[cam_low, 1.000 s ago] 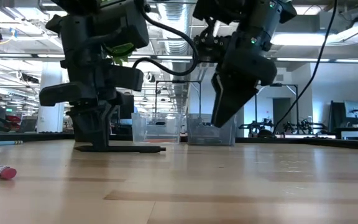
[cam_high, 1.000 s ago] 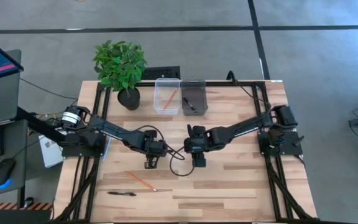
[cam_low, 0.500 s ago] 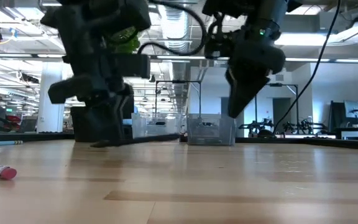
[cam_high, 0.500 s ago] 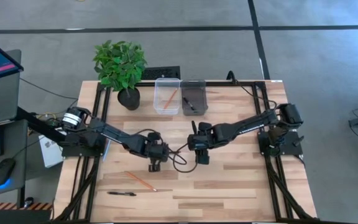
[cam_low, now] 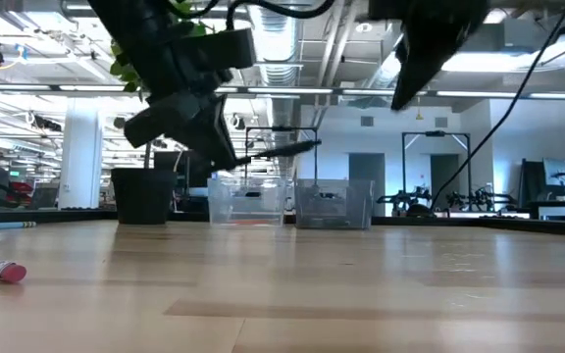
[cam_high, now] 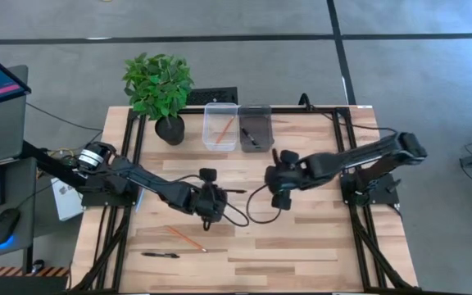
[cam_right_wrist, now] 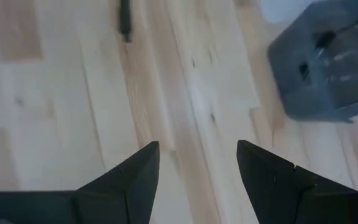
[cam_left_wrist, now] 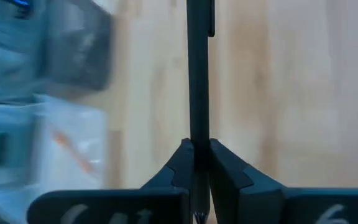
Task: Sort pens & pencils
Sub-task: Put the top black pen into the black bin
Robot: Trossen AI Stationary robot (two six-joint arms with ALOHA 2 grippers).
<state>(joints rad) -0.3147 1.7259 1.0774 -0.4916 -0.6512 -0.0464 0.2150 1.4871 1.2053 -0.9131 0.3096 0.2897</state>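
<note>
We see the left end effector [cam_high: 212, 202] clamped on a thin black stick pen [cam_left_wrist: 198, 74], held above the light wooden bench [cam_high: 301, 246] near its middle, the pen's tip pointing toward the right arm. The right end effector [cam_right_wrist: 197, 163], fingers apart and holding nothing, hangs over the bench just beyond that tip. At the far edge stand a clear plastic bin [cam_high: 220, 127] holding an orange pencil and a dark grey bin [cam_high: 255, 128] holding a black pen. Near the front left lie another orange wooden pencil [cam_high: 185, 238] and another black pen [cam_high: 161, 255], apart from each other.
</note>
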